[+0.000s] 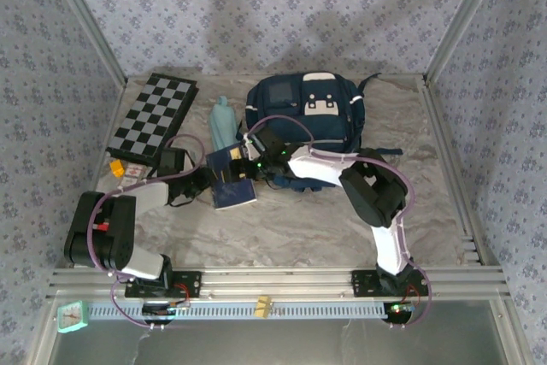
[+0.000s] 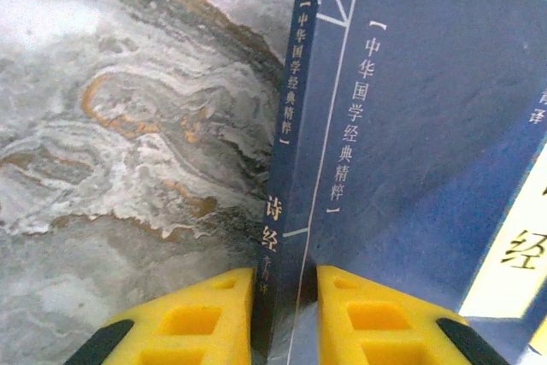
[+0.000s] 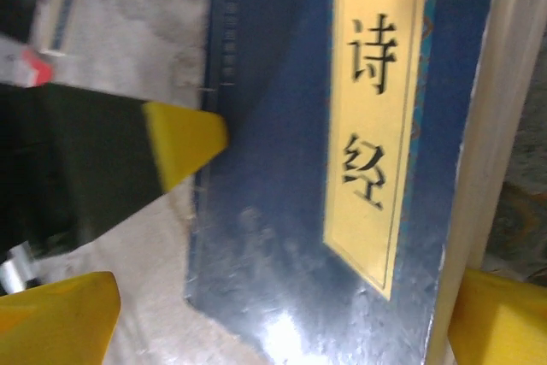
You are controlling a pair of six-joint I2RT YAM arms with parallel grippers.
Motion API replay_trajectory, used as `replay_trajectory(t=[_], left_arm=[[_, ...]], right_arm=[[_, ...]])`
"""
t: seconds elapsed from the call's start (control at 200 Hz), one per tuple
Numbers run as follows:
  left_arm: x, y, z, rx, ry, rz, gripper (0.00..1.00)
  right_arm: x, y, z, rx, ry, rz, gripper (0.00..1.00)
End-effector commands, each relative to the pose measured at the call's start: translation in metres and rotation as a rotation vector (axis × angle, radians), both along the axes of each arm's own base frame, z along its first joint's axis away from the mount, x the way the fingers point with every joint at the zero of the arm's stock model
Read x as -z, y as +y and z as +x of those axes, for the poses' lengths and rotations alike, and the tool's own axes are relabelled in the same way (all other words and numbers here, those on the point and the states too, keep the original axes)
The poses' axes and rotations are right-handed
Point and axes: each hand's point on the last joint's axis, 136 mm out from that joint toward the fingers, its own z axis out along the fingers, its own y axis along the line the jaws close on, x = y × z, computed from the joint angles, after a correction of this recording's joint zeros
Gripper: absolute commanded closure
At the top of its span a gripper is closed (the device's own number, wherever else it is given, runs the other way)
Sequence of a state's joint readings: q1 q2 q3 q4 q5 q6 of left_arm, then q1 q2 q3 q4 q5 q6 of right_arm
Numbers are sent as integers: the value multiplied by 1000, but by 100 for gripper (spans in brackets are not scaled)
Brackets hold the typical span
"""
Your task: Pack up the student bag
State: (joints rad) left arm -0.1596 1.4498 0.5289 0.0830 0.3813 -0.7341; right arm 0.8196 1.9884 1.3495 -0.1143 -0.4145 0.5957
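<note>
Top view: we see the large navy fabric student bag [image 1: 303, 113] at far centre, with a dark blue paperback book [image 1: 232, 181] just near of it. Left wrist: the left gripper [image 2: 286, 318] clamps the book's spine. Right wrist: the right gripper [image 3: 278, 318] straddles the book, jaws spread wide

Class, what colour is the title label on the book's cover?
The title label is yellow with black characters; clearest in the right wrist view.

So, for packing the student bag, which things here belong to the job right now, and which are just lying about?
Job: student bag; blue book.
Lying about, perhaps for packing later: folded chessboard; teal bottle.
</note>
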Motion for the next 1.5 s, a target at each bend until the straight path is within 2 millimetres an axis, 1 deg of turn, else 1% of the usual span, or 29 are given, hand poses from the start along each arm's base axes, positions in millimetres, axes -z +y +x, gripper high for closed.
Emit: replay_trajectory(t=[0.0, 0.1, 0.155, 0.225, 0.34, 0.4, 0.525, 0.59, 0.64, 0.7, 0.8, 0.85, 0.89, 0.925, 0.965, 1.005, 1.054, 1.134, 1.184, 1.239, 1.334, 1.399, 1.494], left_arm=[[3, -1, -3, 3, 8, -19, 77], [3, -1, -6, -3, 9, -26, 78], [1, -1, -7, -4, 4, -33, 78], [-2, -1, -8, -6, -3, -37, 78], [-3, 0, -9, -10, -2, -27, 78], [-3, 0, -10, -10, 0, -28, 78], [-1, 2, -11, -18, 5, -26, 78], [0, 0, -12, -15, 8, -30, 78], [-1, 0, -11, -15, 7, -36, 78], [-2, 0, -11, -18, 7, -38, 78], [-8, 0, -12, -21, -3, -41, 77], [-13, 1, -12, -27, -8, -46, 75], [-20, 3, -12, -34, -18, -56, 73], [-27, 5, -12, -42, -33, -63, 69], [-37, 9, -13, -54, -53, -69, 59], [-48, 13, -14, -68, -75, -81, 51], [-65, 18, -16, -77, -108, -100, 44], [-90, 24, -20, -92, -157, -119, 31], [-105, 24, -23, -85, -188, -142, 25], [-119, 20, -26, -64, -208, -174, 18], [-144, 10, -27, -32, -248, -248, 9], [-166, 0, -26, -6, -305, -329, 7], [-198, -15, -26, 51, -387, -399, 6]], right_arm=[[-46, 15, -11, -80, -10, 166, 8], [-49, 15, -14, -84, -20, 169, 13], [-42, 14, -15, -84, -13, 147, 18], [-32, 18, -15, -95, 13, 141, 24], [-22, 21, -12, -107, 17, 91, 27], [-16, 17, -9, -93, 6, 48, 30], [-3, 9, -3, -85, -36, -47, 39], [2, 11, -3, -107, -37, -64, 46], [3, 12, -3, -121, -36, -75, 57], [2, 14, -3, -126, -42, -78, 67], [-5, 13, -3, -118, -52, -70, 86], [-12, 13, -3, -113, -56, -58, 95], [-20, 13, -5, -114, -61, -40, 100], [-28, 14, -6, -114, -63, -21, 100], [-39, 14, -7, -109, -62, 4, 100], [-53, 14, -10, -106, -62, 43, 100], [-71, 13, -12, -95, -66, 93, 100], [-101, 9, -13, -76, -74, 171, 100], [-116, 5, -14, -69, -79, 213, 100], [-133, -1, -14, -59, -74, 263, 100], [-158, -12, -10, -47, -62, 348, 100], [-176, -20, -9, -44, -64, 399, 100], [-197, -31, -5, -47, -65, 461, 100]])
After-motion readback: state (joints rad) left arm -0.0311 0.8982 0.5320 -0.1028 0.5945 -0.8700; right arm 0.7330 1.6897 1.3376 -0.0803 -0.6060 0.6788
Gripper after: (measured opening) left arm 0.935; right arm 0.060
